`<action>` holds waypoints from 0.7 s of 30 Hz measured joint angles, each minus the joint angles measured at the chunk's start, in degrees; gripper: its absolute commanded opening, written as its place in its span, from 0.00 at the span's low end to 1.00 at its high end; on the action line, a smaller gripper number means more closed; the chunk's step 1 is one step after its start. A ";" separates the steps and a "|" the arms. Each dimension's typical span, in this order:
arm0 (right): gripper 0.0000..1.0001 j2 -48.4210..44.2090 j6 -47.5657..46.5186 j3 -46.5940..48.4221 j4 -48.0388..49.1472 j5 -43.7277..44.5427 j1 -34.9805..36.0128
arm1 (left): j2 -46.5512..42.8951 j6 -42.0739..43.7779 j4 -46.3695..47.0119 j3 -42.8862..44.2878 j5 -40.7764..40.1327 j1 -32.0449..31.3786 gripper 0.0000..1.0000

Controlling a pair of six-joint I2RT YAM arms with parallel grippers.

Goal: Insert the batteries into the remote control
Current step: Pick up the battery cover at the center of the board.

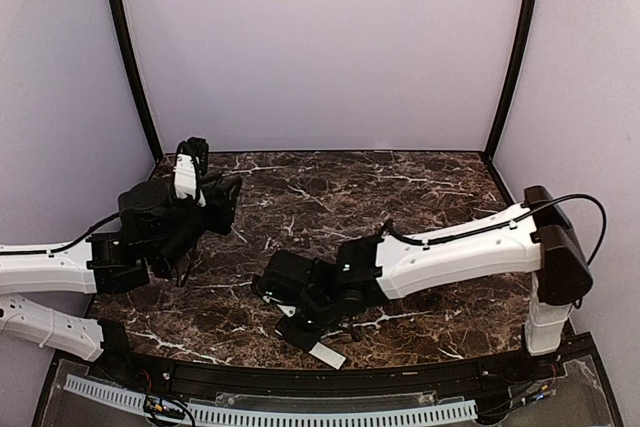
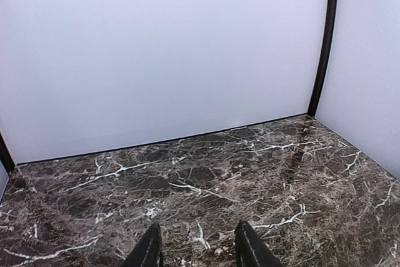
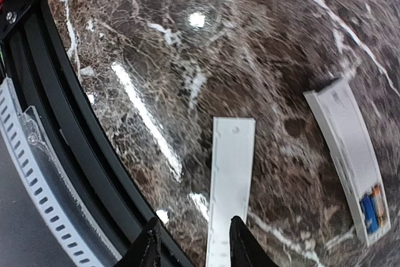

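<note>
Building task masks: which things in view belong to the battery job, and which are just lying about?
Job:
remote control, compartment open
batteries, blue, seated in that compartment
flat white strip, probably its cover, by the right gripper

Just there:
marble table
slotted cable duct along its near edge

One remote control (image 3: 344, 142) and one white strip (image 3: 231, 173) are lying out. Seemingly two batteries (image 3: 369, 211) are sitting inside the remote.
</note>
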 measured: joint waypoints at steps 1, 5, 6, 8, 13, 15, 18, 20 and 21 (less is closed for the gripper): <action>0.22 3.78 0.66 3.98 -2.60 0.76 0.66 | -1.22 -0.94 -0.98 -0.61 -1.16 0.17 0.39; 0.13 12.20 0.42 13.97 -8.39 2.64 1.05 | -4.11 -3.41 -3.96 -1.81 -3.72 0.50 0.40; 0.12 13.27 0.42 15.41 -9.42 2.99 1.03 | -4.61 -3.82 -4.46 -2.10 -4.04 0.57 0.40; 0.08 14.58 0.44 17.40 -11.15 3.37 0.92 | -5.40 -4.42 -5.33 -2.67 -4.35 0.74 0.40; 0.11 16.92 0.44 21.18 -13.86 3.32 0.52 | -6.95 -4.90 -6.16 -4.24 -4.76 0.94 0.40; 0.11 18.01 0.33 22.47 -14.12 2.97 0.33 | -7.19 -4.92 -6.12 -4.57 -4.87 0.98 0.40; 0.11 19.56 0.33 23.43 -14.27 2.01 0.09 | -7.28 -4.92 -6.10 -4.81 -4.90 0.98 0.42; 0.10 20.65 0.33 23.80 -14.56 1.60 -0.22 | -7.28 -4.90 -6.10 -4.94 -4.90 1.01 0.44; 0.10 21.16 0.33 23.96 -14.62 1.40 -0.37 | -7.28 -4.90 -6.08 -4.98 -4.90 1.05 0.44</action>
